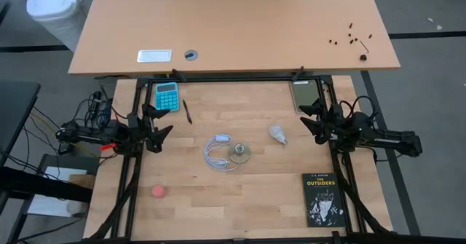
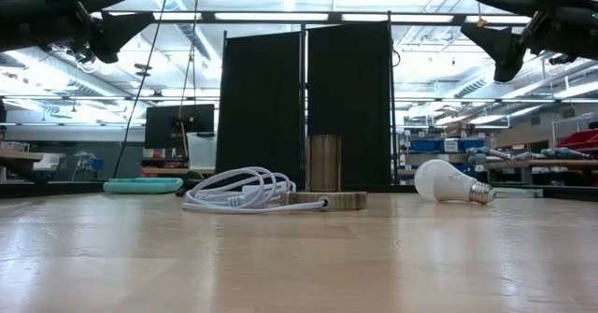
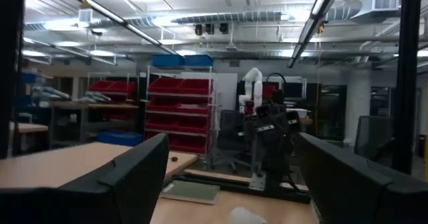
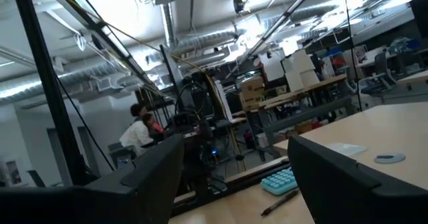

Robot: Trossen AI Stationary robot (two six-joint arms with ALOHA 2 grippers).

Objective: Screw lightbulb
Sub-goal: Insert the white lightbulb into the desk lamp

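My left gripper [image 1: 162, 129] hangs above the left edge of the table [image 1: 240, 200], its fingers [image 3: 137, 174] spread wide with nothing between them. My right gripper [image 1: 312, 122] hangs above the right edge, its fingers [image 4: 150, 167] also apart and holding nothing. In the low view both sit high in the upper corners, well clear of the wood.

The lightbulb [image 1: 277, 134] lies on its side on the table, between my two grippers but nearer the right one, and apart from both. In the low view the white bulb rests flat with its grey screw base pointing away from the socket. It touches neither set of fingers.

Just beside the bulb, toward the middle of the table, sits the round metallic socket disc [image 1: 240, 153], with its white cord [image 1: 218, 152] coiled in loops on the side facing my left gripper. The bulb and the disc are near each other but not touching.

Near my left gripper lie a blue calculator [image 1: 167, 96] and a dark pen [image 1: 187, 111]. A small pink round thing [image 1: 159, 191] sits by the near left corner. A black book reading "The Outsiders" [image 1: 322, 199] lies at the near right corner. A dark flat device [image 1: 304, 93] lies at the far right corner, close behind my right gripper.

In the right wrist view a person [image 4: 139, 136] sits far off in the room beyond the table.
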